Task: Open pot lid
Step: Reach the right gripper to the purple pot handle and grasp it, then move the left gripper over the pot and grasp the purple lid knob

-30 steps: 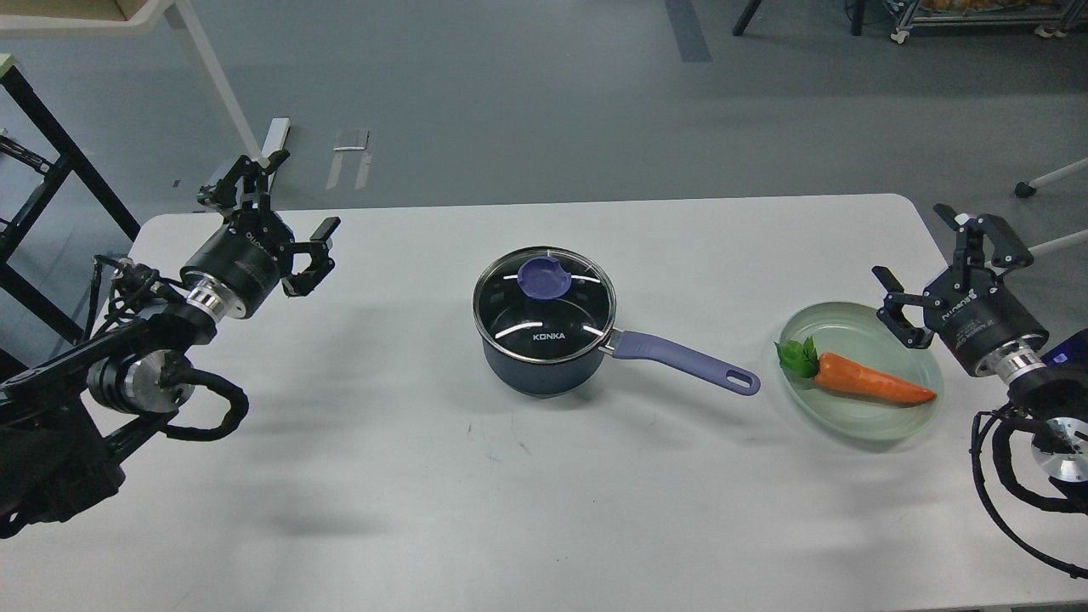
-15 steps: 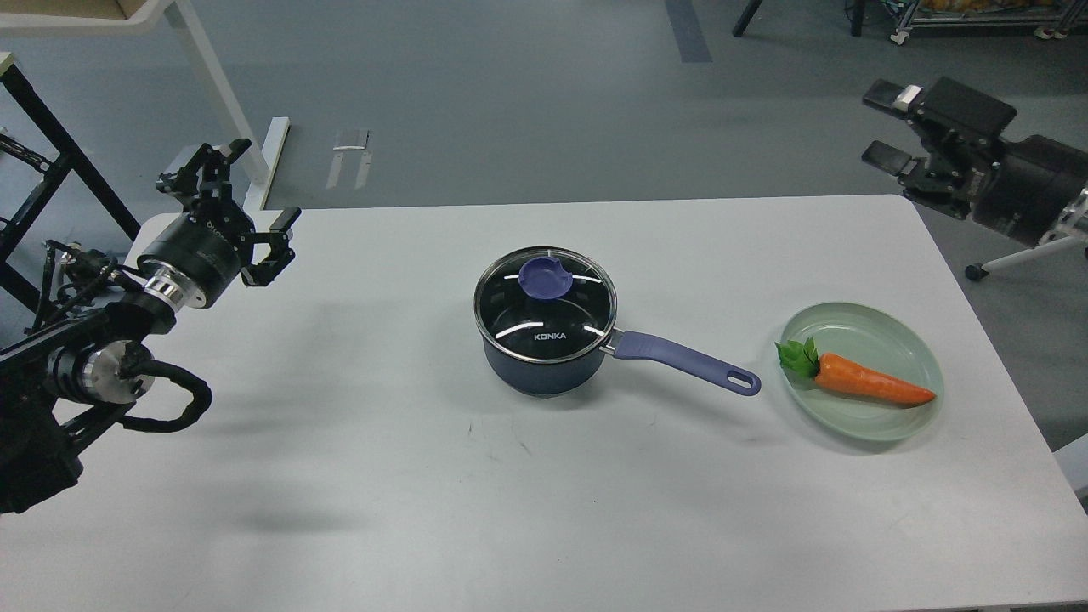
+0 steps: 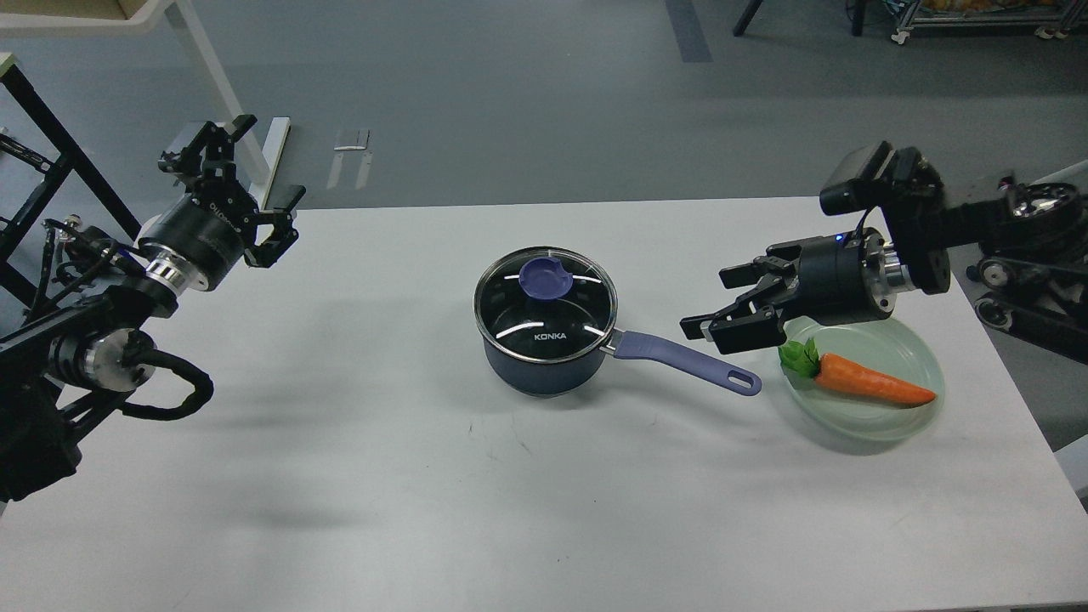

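A dark blue pot (image 3: 544,361) stands at the middle of the white table (image 3: 425,476). Its glass lid (image 3: 544,306) with a purple knob (image 3: 544,277) sits closed on it. The purple handle (image 3: 688,361) points right. My right gripper (image 3: 714,302) is open and empty. It hovers just above and to the right of the handle, pointing left at the pot. My left gripper (image 3: 242,174) is open and empty, raised at the table's far left corner, well away from the pot.
A pale green plate (image 3: 901,421) with a toy carrot (image 3: 858,378) lies right of the pot, partly under my right gripper's wrist. A black frame (image 3: 51,153) and a white table leg (image 3: 212,76) stand beyond the far left corner.
My right arm swung up off the plate, then came down and left to hover near the pot handle. My left gripper drew back left and rose slightly. The pot and lid have not moved.
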Robot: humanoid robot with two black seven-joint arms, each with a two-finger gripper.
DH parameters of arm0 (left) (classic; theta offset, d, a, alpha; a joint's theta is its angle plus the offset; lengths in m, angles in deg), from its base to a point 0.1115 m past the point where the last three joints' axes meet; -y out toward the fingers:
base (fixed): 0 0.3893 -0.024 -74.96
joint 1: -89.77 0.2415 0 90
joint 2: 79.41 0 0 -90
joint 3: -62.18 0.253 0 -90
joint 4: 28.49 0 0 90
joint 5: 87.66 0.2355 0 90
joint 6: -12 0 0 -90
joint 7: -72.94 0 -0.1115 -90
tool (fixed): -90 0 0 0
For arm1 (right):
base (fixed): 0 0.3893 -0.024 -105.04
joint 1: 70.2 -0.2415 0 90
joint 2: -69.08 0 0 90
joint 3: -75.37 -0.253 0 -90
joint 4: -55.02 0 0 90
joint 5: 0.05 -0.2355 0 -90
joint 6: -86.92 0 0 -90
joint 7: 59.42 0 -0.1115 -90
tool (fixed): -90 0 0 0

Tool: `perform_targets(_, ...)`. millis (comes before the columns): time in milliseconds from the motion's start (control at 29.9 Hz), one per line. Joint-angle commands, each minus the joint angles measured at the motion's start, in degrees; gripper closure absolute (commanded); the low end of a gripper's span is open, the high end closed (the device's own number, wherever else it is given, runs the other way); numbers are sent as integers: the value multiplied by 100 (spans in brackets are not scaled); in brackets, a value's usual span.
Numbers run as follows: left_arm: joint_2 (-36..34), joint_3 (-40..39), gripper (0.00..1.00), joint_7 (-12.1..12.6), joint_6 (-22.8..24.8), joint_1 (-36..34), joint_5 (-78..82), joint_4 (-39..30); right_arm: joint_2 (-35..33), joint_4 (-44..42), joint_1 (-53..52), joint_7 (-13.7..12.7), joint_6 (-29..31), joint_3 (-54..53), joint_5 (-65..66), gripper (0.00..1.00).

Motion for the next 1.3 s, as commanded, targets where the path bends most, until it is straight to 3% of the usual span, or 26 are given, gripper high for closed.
perform_targets(0,-51,7,1,0,-1,4,0,-73,138,-68,9,-2,-218,454,222,6)
perform_targets(502,-52,16,1,0,-10,4,0,-143,577,-683,466,-2,-473,595,257,34)
perform_targets(602,-60,16,1,0,-10,4,0,-135,647,-710,466,-2,-517,595,257,36)
perform_targets(1004,-25,16,1,0,-18,4,61,-135,647,-701,466,-2,-526,595,266,63)
perform_targets(1271,-52,25,1,0,139,-312,1430,-143,621,-701,466,-2,-526,595,266,67)
